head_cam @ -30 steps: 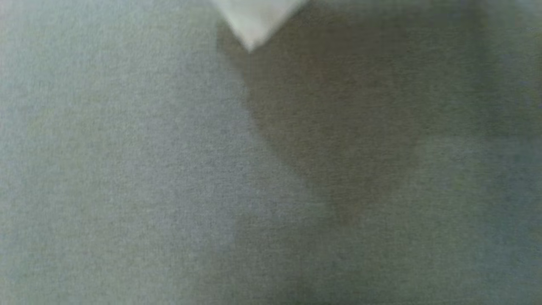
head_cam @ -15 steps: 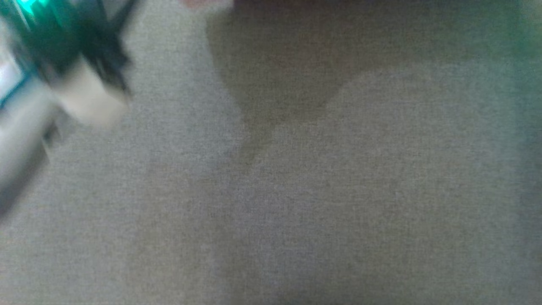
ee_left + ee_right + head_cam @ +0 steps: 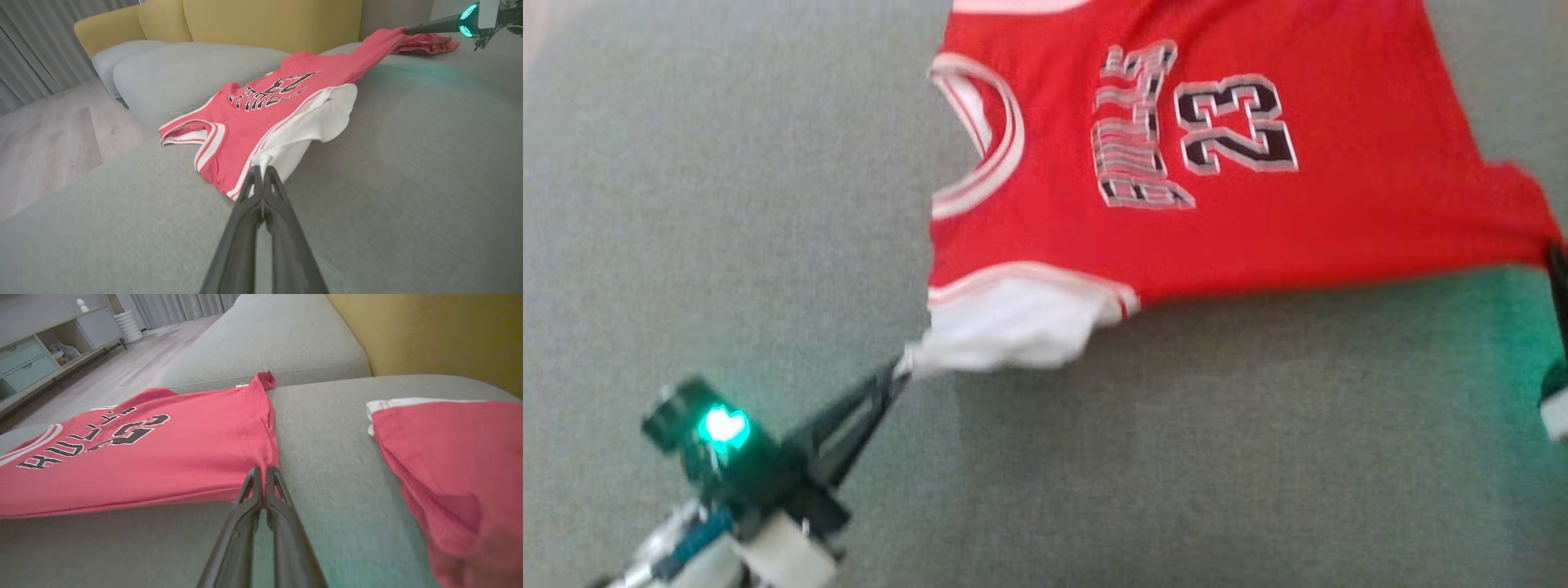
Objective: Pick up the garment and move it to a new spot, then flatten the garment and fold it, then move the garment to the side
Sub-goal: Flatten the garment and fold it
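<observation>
Red sleeveless basketball jersey (image 3: pixel 1258 220) with white trim and a black "23" lies spread, print up, on the grey fabric sofa seat (image 3: pixel 686 204), drawn out between the two arms. The left fingers (image 3: pixel 256 181) are pressed together on a white fold of the jersey at its shoulder end (the pale inner side is turned out there), low over the cushion. The right fingers (image 3: pixel 255 482) are closed on the red hem corner at the opposite end, where the cloth bunches into a small pleat. Near them on the seat lies a second red garment with white edging (image 3: pixel 449 449), apart from the jersey. A yellow backrest (image 3: pixel 265 20) rises behind.
</observation>
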Motion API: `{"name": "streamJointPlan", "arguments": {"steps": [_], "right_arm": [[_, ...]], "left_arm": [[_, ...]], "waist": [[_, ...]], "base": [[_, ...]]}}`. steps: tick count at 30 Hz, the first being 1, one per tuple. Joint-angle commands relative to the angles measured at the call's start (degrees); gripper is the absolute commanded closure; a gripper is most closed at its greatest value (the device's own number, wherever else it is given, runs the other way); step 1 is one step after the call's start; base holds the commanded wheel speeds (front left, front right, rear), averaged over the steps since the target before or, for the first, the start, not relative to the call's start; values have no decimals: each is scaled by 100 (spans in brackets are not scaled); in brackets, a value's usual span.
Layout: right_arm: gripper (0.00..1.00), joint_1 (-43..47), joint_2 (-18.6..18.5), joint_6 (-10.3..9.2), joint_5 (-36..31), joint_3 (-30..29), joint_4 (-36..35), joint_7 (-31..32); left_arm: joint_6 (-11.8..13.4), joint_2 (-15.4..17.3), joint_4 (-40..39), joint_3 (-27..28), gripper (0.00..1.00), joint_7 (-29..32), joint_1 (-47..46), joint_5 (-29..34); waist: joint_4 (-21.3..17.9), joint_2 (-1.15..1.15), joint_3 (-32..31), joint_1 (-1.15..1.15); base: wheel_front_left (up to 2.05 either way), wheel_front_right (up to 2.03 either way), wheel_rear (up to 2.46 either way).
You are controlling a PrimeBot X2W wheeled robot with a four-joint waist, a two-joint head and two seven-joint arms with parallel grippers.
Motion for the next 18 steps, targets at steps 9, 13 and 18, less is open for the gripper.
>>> {"name": "streamJointPlan", "arguments": {"steps": [9, 13, 18], "right_arm": [[100, 1198, 130, -4, -479, -651, -745, 23], [100, 1177, 379, -4, -689, -970, -973, 307], [100, 842, 684, -4, -859, -1281, -1139, 709]], "left_arm": [[42, 343, -384, 525, 100, -13, 783, 133], [-99, 223, -335, 620, 100, -13, 542, 305], [-351, 13, -75, 800, 100, -13, -203, 533]], "waist": [[-148, 0, -295, 2], [-139, 0, -219, 2], [-101, 0, -80, 2]], "base": [[0, 0, 0], [0, 0, 0], [0, 0, 0]]}}
